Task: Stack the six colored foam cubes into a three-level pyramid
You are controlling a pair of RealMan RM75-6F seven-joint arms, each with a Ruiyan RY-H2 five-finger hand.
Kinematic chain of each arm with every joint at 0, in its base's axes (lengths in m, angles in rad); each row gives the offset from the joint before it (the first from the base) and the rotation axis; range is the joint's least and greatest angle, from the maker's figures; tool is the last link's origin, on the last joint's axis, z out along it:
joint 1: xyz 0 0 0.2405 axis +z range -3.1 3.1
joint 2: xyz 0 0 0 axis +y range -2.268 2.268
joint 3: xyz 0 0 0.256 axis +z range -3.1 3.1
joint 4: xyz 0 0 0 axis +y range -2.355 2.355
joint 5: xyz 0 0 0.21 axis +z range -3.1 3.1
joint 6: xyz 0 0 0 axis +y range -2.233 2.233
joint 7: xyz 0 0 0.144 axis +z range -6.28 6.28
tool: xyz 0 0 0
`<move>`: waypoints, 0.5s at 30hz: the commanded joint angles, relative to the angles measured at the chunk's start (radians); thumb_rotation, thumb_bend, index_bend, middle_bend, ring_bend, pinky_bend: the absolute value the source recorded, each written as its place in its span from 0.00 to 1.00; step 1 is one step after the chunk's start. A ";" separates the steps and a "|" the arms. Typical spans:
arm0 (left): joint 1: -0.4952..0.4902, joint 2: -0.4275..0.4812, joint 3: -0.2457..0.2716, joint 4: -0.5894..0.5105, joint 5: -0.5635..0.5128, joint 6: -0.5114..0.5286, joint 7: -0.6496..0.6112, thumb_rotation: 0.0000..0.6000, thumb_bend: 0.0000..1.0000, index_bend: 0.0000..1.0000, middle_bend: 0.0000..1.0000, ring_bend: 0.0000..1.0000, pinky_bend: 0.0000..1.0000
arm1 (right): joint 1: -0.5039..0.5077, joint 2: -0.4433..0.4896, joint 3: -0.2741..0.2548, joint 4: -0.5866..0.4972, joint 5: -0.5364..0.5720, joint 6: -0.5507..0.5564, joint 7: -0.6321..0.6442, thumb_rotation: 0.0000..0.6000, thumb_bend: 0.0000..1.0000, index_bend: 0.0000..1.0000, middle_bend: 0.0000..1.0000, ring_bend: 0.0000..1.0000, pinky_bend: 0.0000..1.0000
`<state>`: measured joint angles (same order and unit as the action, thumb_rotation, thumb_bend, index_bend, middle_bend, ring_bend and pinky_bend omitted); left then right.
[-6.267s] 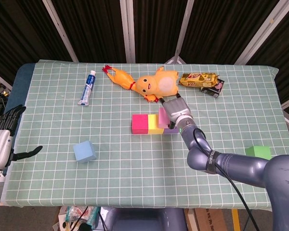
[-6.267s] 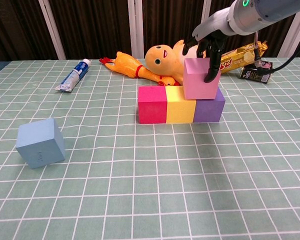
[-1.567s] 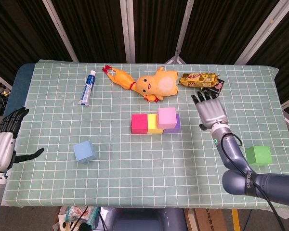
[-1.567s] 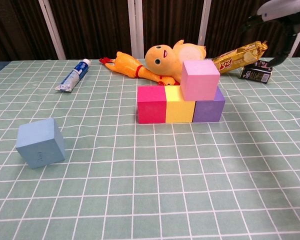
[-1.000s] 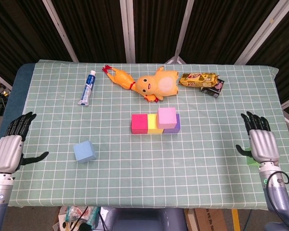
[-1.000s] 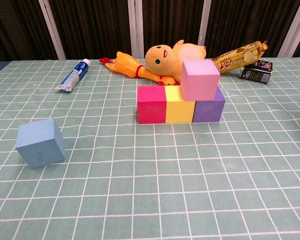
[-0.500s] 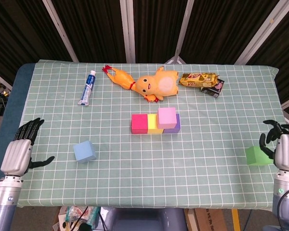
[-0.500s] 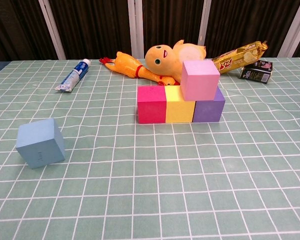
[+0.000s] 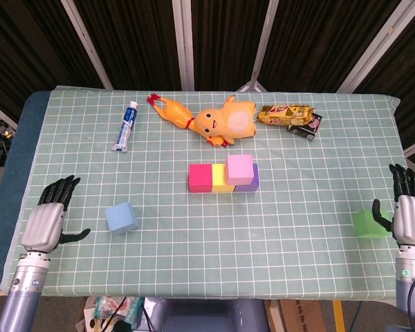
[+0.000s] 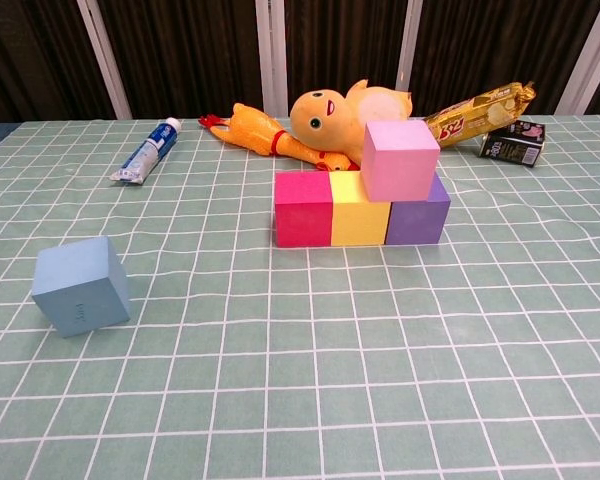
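A row of three cubes sits mid-table: red (image 9: 200, 177) (image 10: 303, 208), yellow (image 9: 219, 178) (image 10: 358, 209) and purple (image 9: 250, 181) (image 10: 418, 211). A pink cube (image 9: 240, 168) (image 10: 400, 160) rests on top, over the yellow and purple ones. A light blue cube (image 9: 121, 217) (image 10: 81, 285) lies alone at the front left. A green cube (image 9: 369, 223) sits near the right edge. My left hand (image 9: 47, 219) hovers open left of the blue cube, fingers spread. My right hand (image 9: 409, 216) is open right beside the green cube, thumb near it. Neither hand shows in the chest view.
At the back lie a toothpaste tube (image 9: 126, 125), a rubber chicken (image 9: 171, 111), a yellow plush duck (image 9: 225, 122), a gold snack pack (image 9: 284, 113) and a small dark carton (image 9: 309, 126). The green checked cloth (image 9: 207, 242) covers the table except for a dark blue strip along the left side.
The left hand has moved right and forward, closer to the blue cube. The right hand has moved far from the stacked cubes to beside the green cube. The cubes have not moved.
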<state>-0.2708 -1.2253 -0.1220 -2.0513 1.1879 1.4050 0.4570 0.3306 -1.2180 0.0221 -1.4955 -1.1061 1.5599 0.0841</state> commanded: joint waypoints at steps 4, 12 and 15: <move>-0.054 -0.082 -0.028 0.054 -0.135 -0.041 0.101 1.00 0.11 0.00 0.02 0.00 0.02 | -0.019 0.014 0.036 -0.021 -0.002 -0.037 -0.010 1.00 0.50 0.00 0.04 0.01 0.00; -0.123 -0.175 -0.061 0.124 -0.249 -0.083 0.166 1.00 0.11 0.00 0.02 0.00 0.02 | -0.040 0.013 0.069 -0.027 -0.024 -0.058 -0.009 1.00 0.49 0.00 0.04 0.01 0.00; -0.147 -0.208 -0.064 0.139 -0.285 -0.102 0.186 1.00 0.11 0.00 0.02 0.00 0.02 | -0.047 0.014 0.080 -0.030 -0.032 -0.067 -0.012 1.00 0.50 0.00 0.04 0.01 0.00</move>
<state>-0.4057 -1.4194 -0.1821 -1.9194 0.9167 1.3134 0.6323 0.2850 -1.2042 0.0996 -1.5243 -1.1361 1.4946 0.0729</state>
